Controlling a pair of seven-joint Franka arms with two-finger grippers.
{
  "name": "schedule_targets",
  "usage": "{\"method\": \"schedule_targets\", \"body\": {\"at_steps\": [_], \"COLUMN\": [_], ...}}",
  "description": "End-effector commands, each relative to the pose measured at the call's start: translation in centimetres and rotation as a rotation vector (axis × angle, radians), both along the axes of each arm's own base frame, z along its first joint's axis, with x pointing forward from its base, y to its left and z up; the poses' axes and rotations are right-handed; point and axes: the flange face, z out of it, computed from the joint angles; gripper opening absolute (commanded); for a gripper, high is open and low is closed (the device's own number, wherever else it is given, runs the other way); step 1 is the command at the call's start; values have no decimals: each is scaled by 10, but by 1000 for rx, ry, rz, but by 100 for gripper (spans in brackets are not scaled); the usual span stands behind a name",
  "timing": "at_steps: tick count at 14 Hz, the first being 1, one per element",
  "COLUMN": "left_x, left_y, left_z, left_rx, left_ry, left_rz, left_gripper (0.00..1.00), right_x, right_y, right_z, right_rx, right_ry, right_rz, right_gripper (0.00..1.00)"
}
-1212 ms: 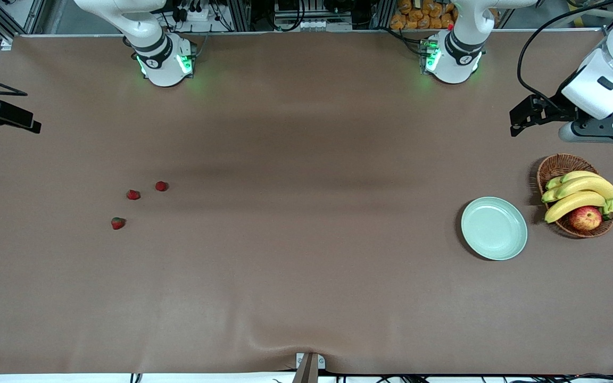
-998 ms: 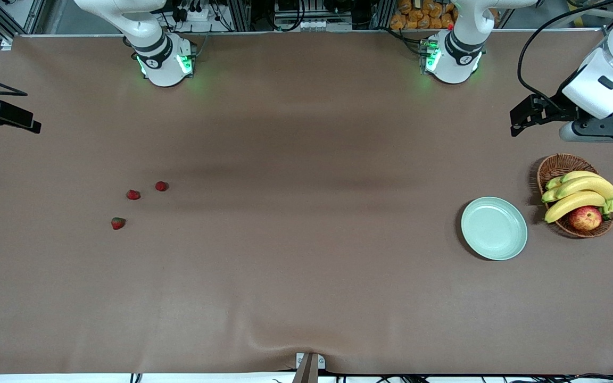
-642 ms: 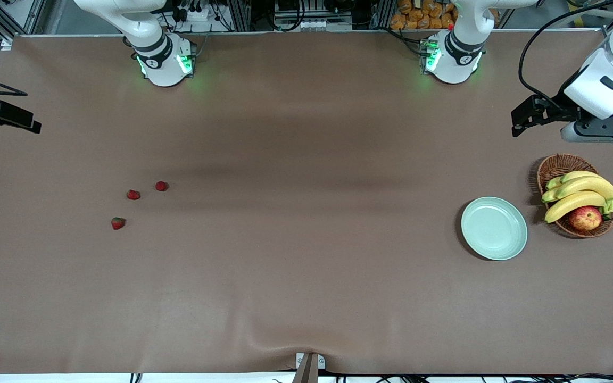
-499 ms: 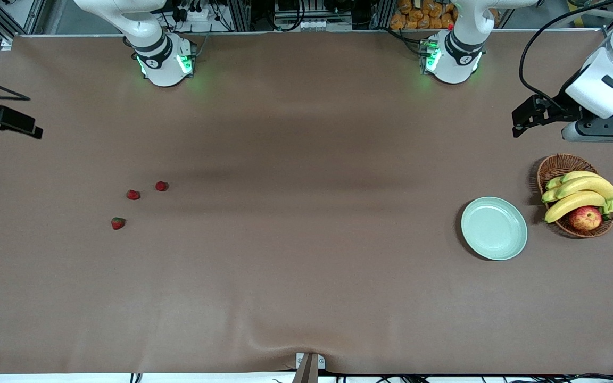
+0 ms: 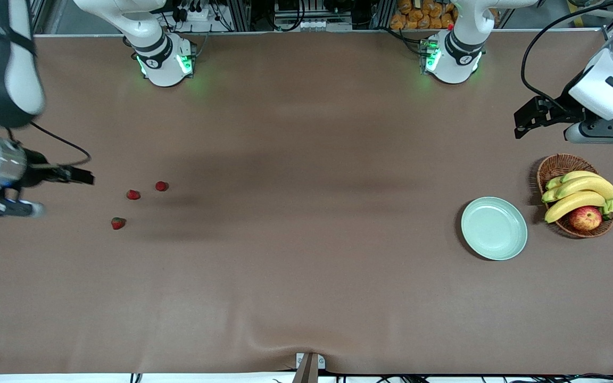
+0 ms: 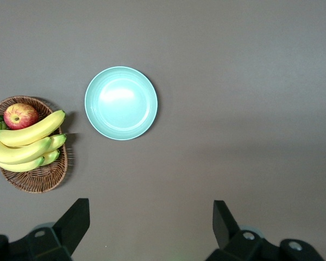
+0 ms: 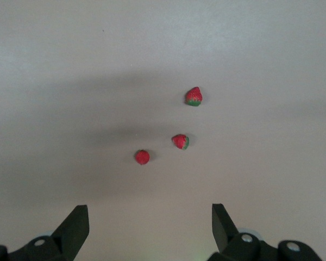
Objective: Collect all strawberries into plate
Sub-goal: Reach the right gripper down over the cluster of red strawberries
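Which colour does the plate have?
The plate is pale mint green, plain; the left wrist view shows it best.

Glossy smooth plate (image 6: 121, 103); woven wicker basket (image 6: 35, 176); matt tablecloth (image 5: 306, 239).

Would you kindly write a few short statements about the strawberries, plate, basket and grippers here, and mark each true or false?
1. All three strawberries lie on the bare table. True.
2. The plate already holds one strawberry. False: the plate holds nothing.
3. The wicker basket beside the plate holds bananas and an apple. True.
4. The right gripper is shut on a strawberry. False: it is open and holds nothing, up over the table at the strawberries' end.
5. The left gripper is open. True.
6. The plate sits among the strawberries. False: it lies toward the left arm's end, the strawberries toward the right arm's.
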Motion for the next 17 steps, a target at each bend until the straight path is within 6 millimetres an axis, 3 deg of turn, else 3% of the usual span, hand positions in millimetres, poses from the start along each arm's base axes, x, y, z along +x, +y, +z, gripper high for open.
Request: {"method": "schedule_targets", "body": {"at_steps": [1, 3, 7, 10, 17], "left_x": [3, 2, 2, 2, 1], "left_y": [-3, -6, -8, -10, -14], "left_z": [6, 8, 8, 8, 8], "left_rx": [-16, -16, -16, -16, -16], "left_ry": [-9, -12, -12, -11, -11], "left_rz": [-16, -21, -26, -29, -36], "left_gripper": [100, 100, 100, 100, 100], "right_x": [-6, -11, -39, -46, -60], "right_y": [11, 14, 34, 51, 54], "right_z": [-61, -112, -195, -219, -258], "right_rx": [4, 0, -10, -18, -25], "right_ry": [28, 43, 156, 195, 226], "right_rz": [-6, -6, 23, 53, 59], "right_gripper": [100, 100, 100, 100, 100]}}
